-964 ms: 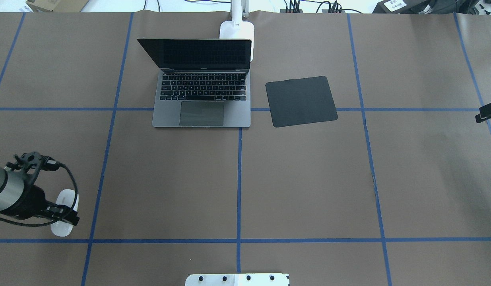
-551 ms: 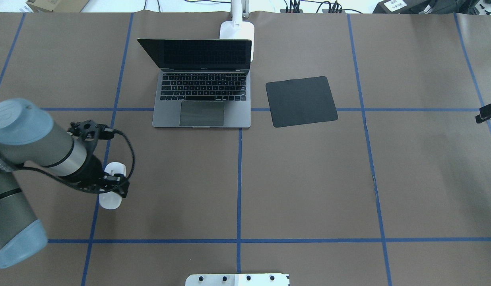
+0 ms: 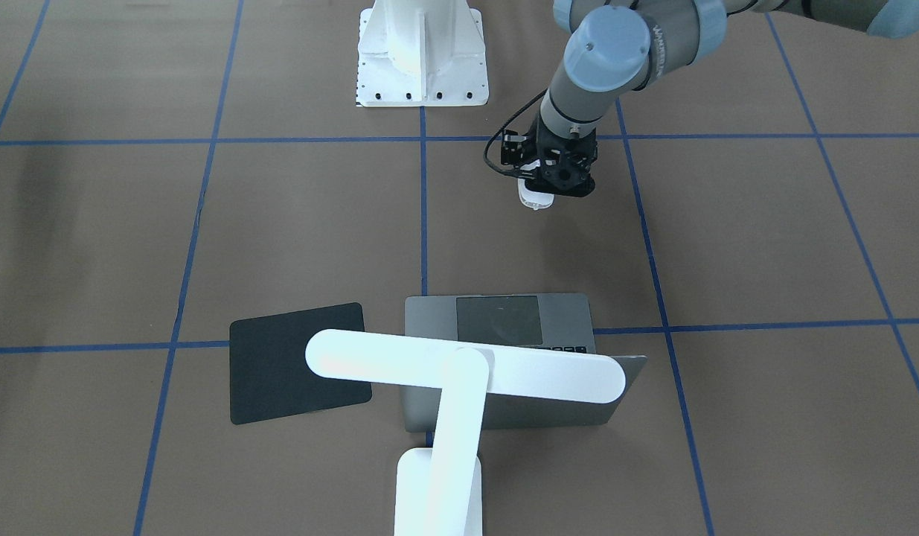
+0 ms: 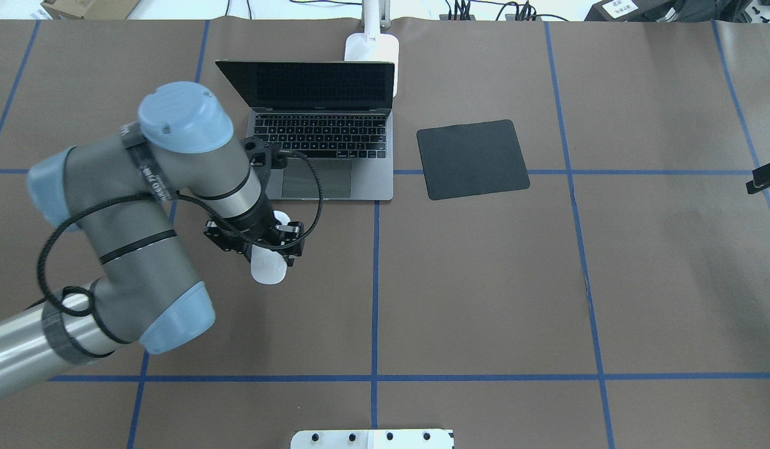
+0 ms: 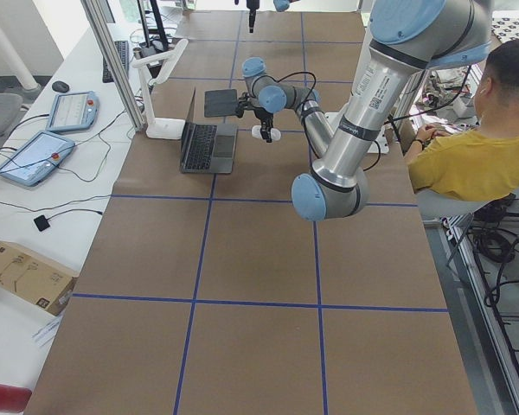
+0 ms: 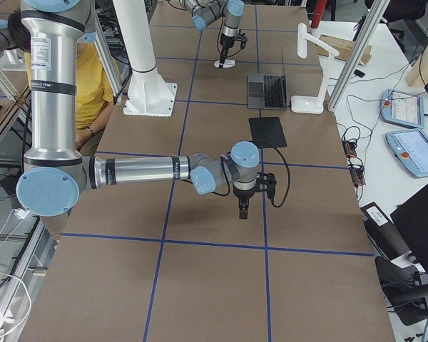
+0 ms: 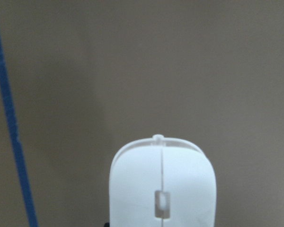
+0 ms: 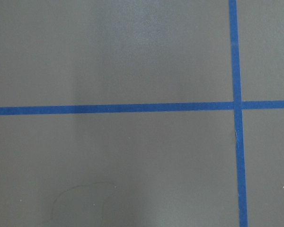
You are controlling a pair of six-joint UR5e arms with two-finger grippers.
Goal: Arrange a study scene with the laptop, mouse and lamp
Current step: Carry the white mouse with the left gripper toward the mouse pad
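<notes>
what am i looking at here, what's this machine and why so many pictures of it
This is a robot with two arms at a table covered in brown paper with blue tape lines. Each arm ends in two fingers. The pictures show one moment from several cameras: one behind and above the robot, one facing it, one at each table end, one on each wrist. The left fingers hold a white mouse; the left wrist camera sees it up close. On the table are an open grey laptop, a black mat beside it, and a white lamp on the laptop's far side from the robot. The right arm reaches over bare table; its wrist camera sees only paper and tape. A person in a yellow shirt sits to the side.
</notes>
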